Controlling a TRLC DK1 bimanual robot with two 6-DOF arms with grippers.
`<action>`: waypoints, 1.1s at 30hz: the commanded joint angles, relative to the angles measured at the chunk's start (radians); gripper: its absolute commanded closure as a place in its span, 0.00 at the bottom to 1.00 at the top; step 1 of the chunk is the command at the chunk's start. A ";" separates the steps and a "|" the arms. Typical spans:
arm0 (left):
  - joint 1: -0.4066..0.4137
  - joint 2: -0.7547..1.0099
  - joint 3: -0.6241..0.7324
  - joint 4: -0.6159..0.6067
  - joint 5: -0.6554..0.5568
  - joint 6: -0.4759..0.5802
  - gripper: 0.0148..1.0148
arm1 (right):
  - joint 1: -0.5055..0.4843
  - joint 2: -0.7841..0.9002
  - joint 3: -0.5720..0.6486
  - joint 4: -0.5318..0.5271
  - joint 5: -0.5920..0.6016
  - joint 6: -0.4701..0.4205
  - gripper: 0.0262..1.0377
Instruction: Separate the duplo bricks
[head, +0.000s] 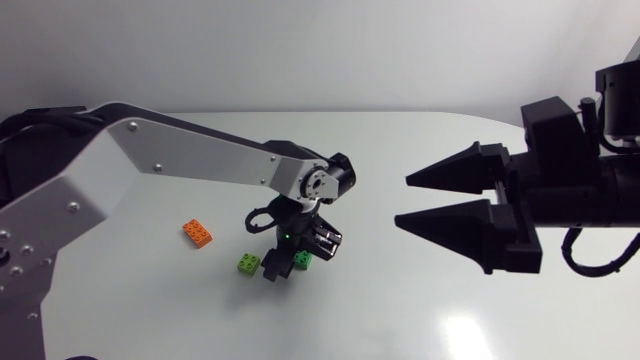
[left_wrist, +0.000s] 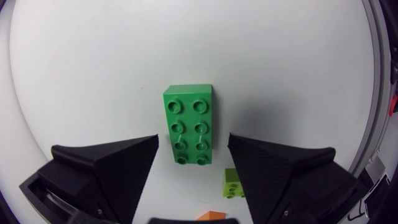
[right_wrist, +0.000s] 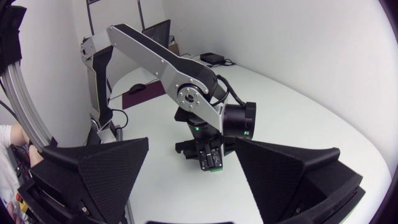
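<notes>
Dark green brick (left_wrist: 189, 124): lies flat and studs up on the white surface (head: 400, 300), near its middle, in the gap ahead of the left hand (left_wrist: 193, 139).
Lime brick (left_wrist: 232, 182): a smaller piece just beside the dark green one, and apart from it. In the head view it sits to that brick's left.
Orange brick (head: 197, 234): further left and a little farther back, on its own.
Stacking: the three look unjoined, but I cannot tell whether another brick sits under the dark green one.
Handling: judged to be hard moulded plastic, so light, stiff and not fragile. The smooth walls may slip under a weak pinch.
Where to hold: probably the two long side walls, across the short width and below the studs. If it is joined to another brick, the other hand would need to hold that one, and a tilting pull would likely work better than a straight lift.
Left hand: released, with its fingers spread either side of the dark green brick. The wrist view shows neither finger touching it.
Left arm (head: 180, 150): comes in from the left, with its long link slanting out over the surface. The wrist is bent so the hand points down at the bricks.
Right hand (head: 403, 201): released and empty, with the fingers apart. It is held above the surface at the right, pointing left, well apart from the bricks.
</notes>
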 joint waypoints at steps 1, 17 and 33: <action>0.001 -0.066 0.026 -0.011 0.036 0.001 0.05 | 0.016 -0.019 -0.024 -0.020 0.019 -0.004 0.04; 0.181 -0.520 -0.057 0.159 0.227 -0.286 0.03 | 0.084 -0.171 0.036 -0.081 0.423 0.000 0.04; 0.306 -1.037 -0.288 0.272 0.132 -0.458 0.03 | 0.089 -0.379 0.103 -0.236 0.815 0.022 0.04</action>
